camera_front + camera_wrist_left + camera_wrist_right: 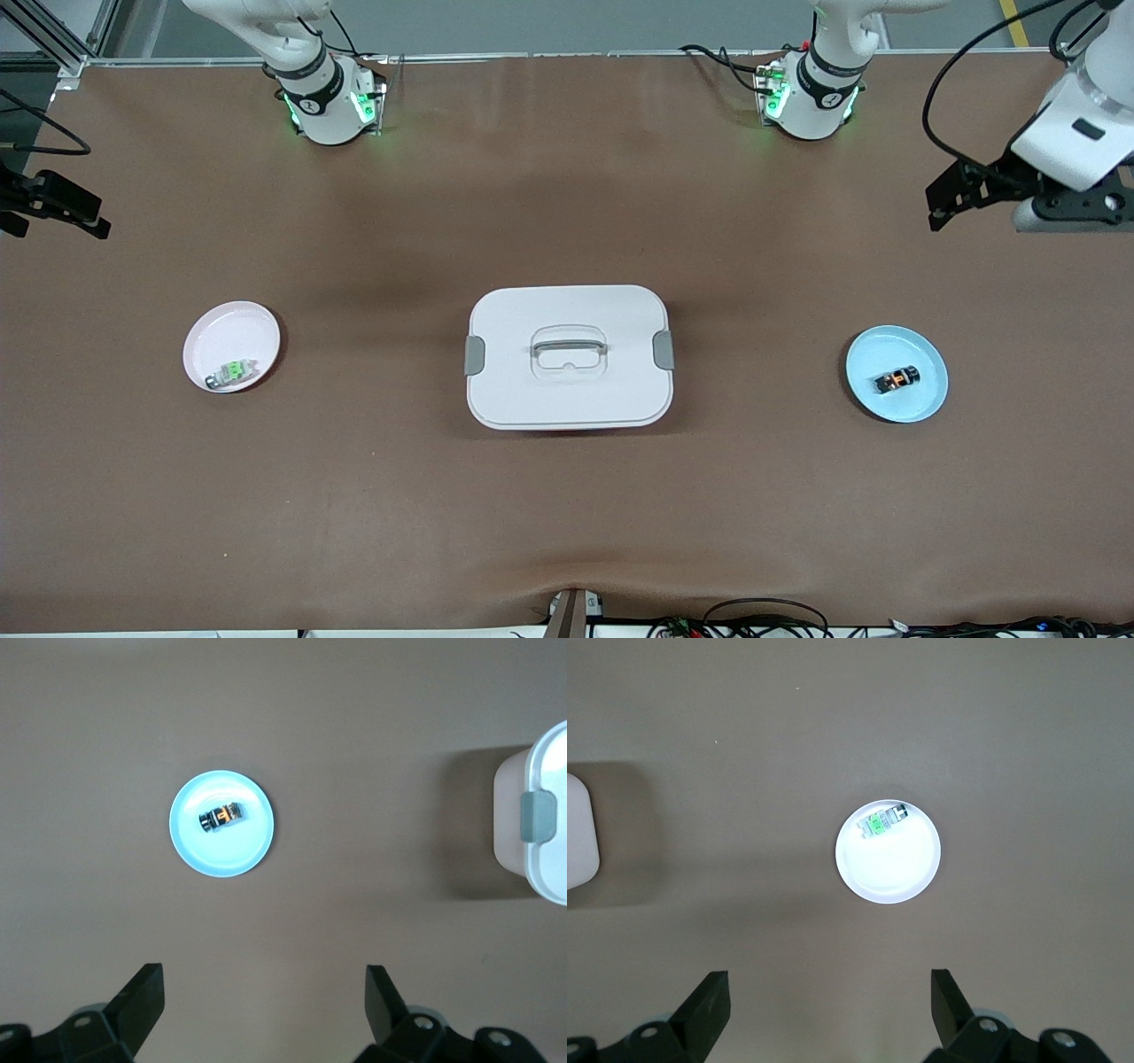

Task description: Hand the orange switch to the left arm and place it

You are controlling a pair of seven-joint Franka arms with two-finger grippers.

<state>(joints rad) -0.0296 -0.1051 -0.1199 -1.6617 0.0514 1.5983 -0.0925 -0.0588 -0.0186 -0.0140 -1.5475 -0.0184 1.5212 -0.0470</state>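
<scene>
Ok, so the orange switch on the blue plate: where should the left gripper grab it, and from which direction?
Probably straight down from above. The orange switch lies flat near the middle of the shallow blue plate, so the rim blocks a sideways approach. Close the fingers across its two long black sides, the narrower span. The left gripper is open, up in the air off to one side of the plate, and would need turning to match the switch's slant.

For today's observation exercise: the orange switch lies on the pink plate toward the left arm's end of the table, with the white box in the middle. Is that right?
Not quite. The orange switch lies on a light blue plate, not a pink one, as the front view shows. The pink plate holds the green-topped component. The rest stands: it is toward the left arm's end, with the white box in the middle.
</scene>
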